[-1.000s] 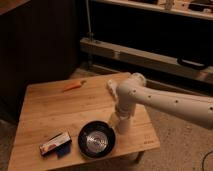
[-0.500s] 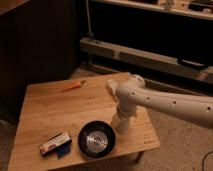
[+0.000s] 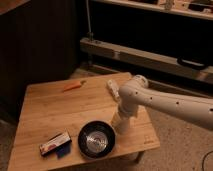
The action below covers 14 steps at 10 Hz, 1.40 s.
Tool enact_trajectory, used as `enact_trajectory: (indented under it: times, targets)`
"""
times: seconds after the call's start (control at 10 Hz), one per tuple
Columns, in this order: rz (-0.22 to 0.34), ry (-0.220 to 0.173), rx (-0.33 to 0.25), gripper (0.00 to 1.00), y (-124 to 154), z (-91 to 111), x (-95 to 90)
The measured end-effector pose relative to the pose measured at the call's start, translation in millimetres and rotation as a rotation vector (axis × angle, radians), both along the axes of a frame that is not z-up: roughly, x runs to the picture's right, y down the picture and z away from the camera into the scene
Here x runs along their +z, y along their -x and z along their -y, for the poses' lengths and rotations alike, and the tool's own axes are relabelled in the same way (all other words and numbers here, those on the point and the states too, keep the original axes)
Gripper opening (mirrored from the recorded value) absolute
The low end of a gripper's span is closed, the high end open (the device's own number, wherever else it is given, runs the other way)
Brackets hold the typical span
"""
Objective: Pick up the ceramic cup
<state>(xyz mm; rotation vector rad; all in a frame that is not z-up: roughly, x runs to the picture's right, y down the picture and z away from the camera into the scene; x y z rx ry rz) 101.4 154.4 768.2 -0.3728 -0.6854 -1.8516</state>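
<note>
Little differs from a second ago: your arm sits in the same reach over the table (image 3: 45,107), and the gripper (image 3: 121,120) stays low, just right of the dark bowl (image 3: 96,139). The ceramic cup (image 3: 118,129) cannot be made out; the pale form is the gripper itself. The gripper is open, so judge the cup not yet grasped, with no lift yet

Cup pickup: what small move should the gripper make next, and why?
Probably a short, slow move down, still open, before closing on the cup. The gripper is still above the table, just beside the bowl, and covers the spot, so the cup itself cannot be made out.
</note>
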Motion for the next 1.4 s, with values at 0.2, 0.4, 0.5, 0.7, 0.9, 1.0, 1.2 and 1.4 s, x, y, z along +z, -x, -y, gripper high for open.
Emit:
enact_trajectory:
  times: [0.2,0.4,0.5,0.7,0.9,1.0,1.2,1.4]
  targets:
    - [0.005,-0.003,0.001,0.8,6,4,2.3]
    - [0.008,-0.001,-0.004,0.76,11,7,5.0]
    - [0.01,0.001,-0.007,0.69,13,7,6.0]
    - [0.007,0.01,-0.01,0.48,14,8,8.2]
    - [0.01,0.025,-0.021,0.25,18,6,11.3]
    - [0.009,0.029,-0.02,0.16,17,5,12.4]
    - [0.008,0.036,-0.024,0.01,18,4,13.1]
    - [0.009,0.039,-0.024,0.0,18,4,12.2]
